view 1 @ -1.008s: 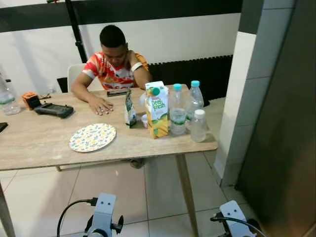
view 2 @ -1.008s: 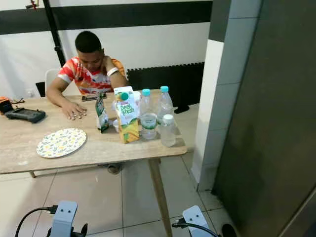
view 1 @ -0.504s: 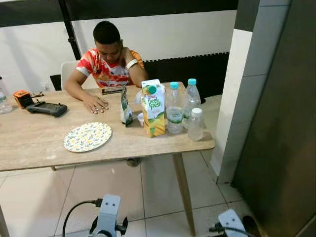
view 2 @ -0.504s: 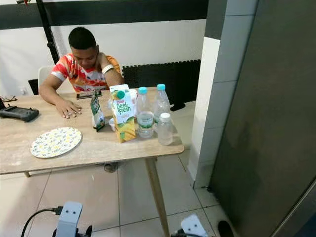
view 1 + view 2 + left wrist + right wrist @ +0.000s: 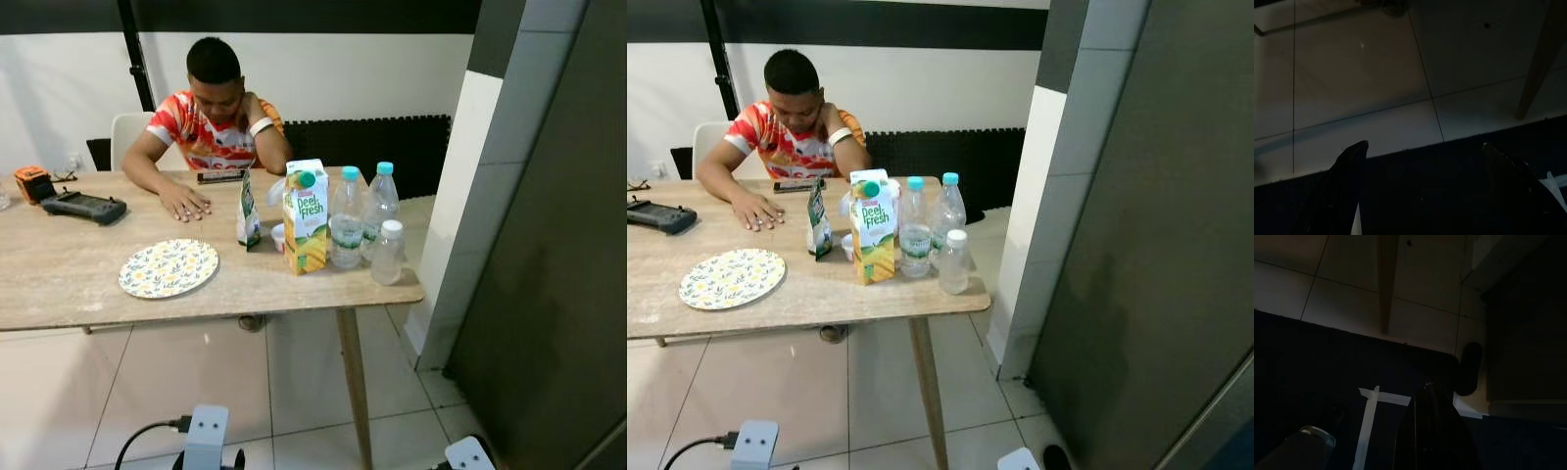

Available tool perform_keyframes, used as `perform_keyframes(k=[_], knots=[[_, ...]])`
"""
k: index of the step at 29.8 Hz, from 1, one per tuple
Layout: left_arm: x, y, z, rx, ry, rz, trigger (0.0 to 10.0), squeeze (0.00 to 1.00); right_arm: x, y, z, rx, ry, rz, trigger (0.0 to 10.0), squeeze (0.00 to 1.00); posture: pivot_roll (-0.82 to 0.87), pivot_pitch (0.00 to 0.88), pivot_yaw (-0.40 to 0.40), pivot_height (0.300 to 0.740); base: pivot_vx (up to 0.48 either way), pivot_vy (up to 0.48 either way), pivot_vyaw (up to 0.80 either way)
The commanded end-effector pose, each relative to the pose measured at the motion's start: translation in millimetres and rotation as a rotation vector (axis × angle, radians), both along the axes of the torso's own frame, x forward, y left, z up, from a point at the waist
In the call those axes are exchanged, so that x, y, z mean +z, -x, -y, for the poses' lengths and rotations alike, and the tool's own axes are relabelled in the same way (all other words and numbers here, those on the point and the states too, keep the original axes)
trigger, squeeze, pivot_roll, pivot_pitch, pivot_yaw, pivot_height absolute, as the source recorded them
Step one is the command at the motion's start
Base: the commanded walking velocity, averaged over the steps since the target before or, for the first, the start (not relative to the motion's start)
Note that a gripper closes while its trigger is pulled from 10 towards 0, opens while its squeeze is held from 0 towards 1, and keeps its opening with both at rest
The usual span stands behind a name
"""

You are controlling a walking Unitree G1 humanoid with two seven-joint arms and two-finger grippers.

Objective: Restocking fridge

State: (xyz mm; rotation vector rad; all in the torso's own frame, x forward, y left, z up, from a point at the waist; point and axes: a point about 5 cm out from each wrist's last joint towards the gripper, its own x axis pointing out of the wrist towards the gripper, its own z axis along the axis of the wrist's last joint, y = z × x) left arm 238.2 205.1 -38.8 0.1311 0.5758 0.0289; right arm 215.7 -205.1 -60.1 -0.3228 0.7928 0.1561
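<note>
My left jaws (image 5: pixel 1420 161) hang wide open and empty over the floor, my right jaws' state I cannot tell, while the juice carton (image 5: pixel 306 217) and water bottles (image 5: pixel 346 217) wait grouped on the worktop (image 5: pixel 78 274) well ahead, handy for restocking.

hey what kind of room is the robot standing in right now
Probably a home kitchen or dining area. A wooden table holds a juice carton, water bottles and a patterned plate, a person sits behind it, and the floor is tiled.
</note>
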Motion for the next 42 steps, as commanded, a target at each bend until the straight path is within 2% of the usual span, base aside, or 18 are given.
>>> perform_keyframes(k=[1, 6, 9, 11, 18, 23, 42], knots=[[-1.8, 3.2, 4.2, -0.009, 0.016, 0.007, 10.0, 0.0, -0.7, 1.6, 0.6, 0.001, 0.006, -0.002, 10.0, 0.0, -0.04, 0.052, -0.029, 0.74, 0.0, 0.0, 0.0], [-2.9, 5.9, 2.1, -0.025, 0.017, 0.001, 10.0, 0.0, -1.1, 2.2, -0.7, 0.001, 0.002, 0.003, 10.0, 0.0, -0.04, 0.046, -0.022, 0.74, 0.0, 0.0, 0.0], [-3.0, 6.4, 1.7, -0.041, -0.002, -0.001, 10.0, 0.0, -1.8, 3.6, -0.6, -0.002, 0.001, 0.001, 10.0, 0.0, -0.04, 0.044, -0.016, 0.74, 0.0, -0.48, 0.0], [-2.3, 5.3, -0.7, -0.006, 0.016, 0.0, 10.0, 0.0, -2.7, 5.4, 0.1, -0.007, 0.001, -0.001, 10.0, 0.0, -0.04, 0.044, -0.013, 0.74, 0.0, 0.0, 0.0], [1.6, 0.6, -0.6, -0.011, 0.026, 0.023, 10.0, 0.0, -3.7, 7.5, 1.2, -0.01, 0.004, -0.006, 10.0, 0.0, -0.05, 0.044, -0.007, 0.74, 0.0, 0.0, 0.0], [1.5, -0.3, 1.1, -0.015, 0.046, 0.018, 10.0, 0.0, -3.6, 7.5, 1.5, -0.008, 0.006, -0.005, 10.0, 0.0, -0.05, 0.042, -0.008, 0.74, 0.0, 0.451, 0.0], [0.6, 1.8, -1.3, -0.043, 0.008, 0.005, 10.0, 0.0, -5.2, 9.3, -1.7, 0.001, -0.004, -0.015, 10.0, 0.0, -0.04, 0.044, -0.006, 0.74, 0.0, 0.0, 0.0]])
